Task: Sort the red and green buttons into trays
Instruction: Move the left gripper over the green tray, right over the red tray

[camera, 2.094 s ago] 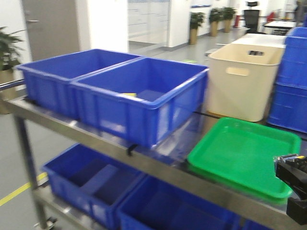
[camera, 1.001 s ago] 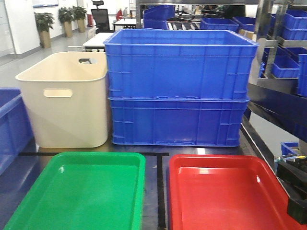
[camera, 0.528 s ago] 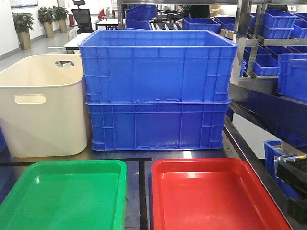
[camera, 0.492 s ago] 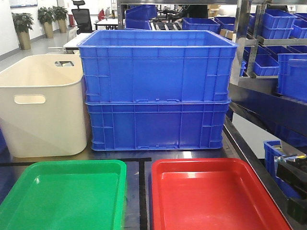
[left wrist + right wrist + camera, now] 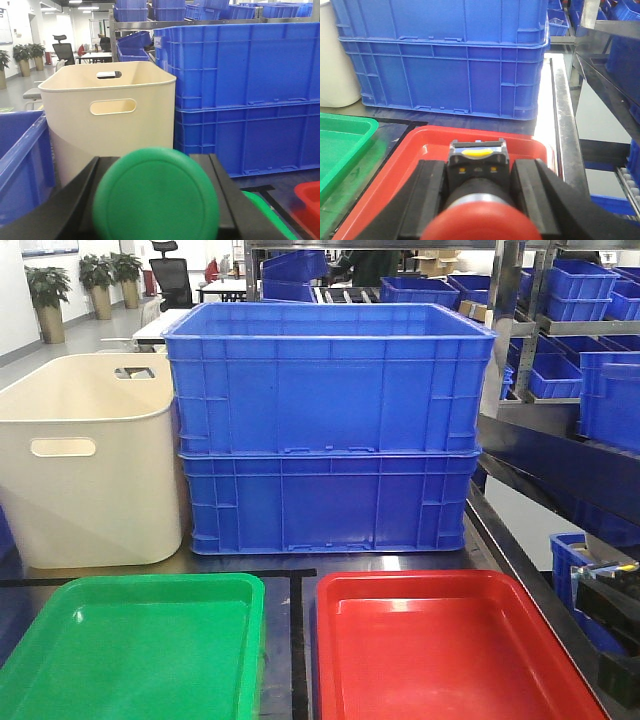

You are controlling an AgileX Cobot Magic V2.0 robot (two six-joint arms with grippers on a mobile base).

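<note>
The green button (image 5: pixel 156 197) fills the left wrist view, its round cap facing the camera, with my left gripper (image 5: pixel 154 167) shut on it and a black finger (image 5: pixel 75 200) on each side. My right gripper (image 5: pixel 478 167) is shut on the red button (image 5: pixel 482 225), whose dark base with a yellow end points forward. It hovers over the near part of the red tray (image 5: pixel 395 190). The green tray (image 5: pixel 130 650) and the red tray (image 5: pixel 440 650) lie side by side at the front of the table, both bare. A corner of the green tray (image 5: pixel 265 215) shows just below and right of the left gripper.
Two stacked blue crates (image 5: pixel 325 430) stand behind the trays, with a cream tub (image 5: pixel 85 460) to their left. A black tape line (image 5: pixel 298 640) runs between the trays. The steel table edge (image 5: pixel 565 125) is on the right, and shelving with blue bins (image 5: pixel 590 350) lies beyond it.
The front view swung right, from the open blue crates across to the two trays and the stacked crates. Over the last half second nothing has moved.
</note>
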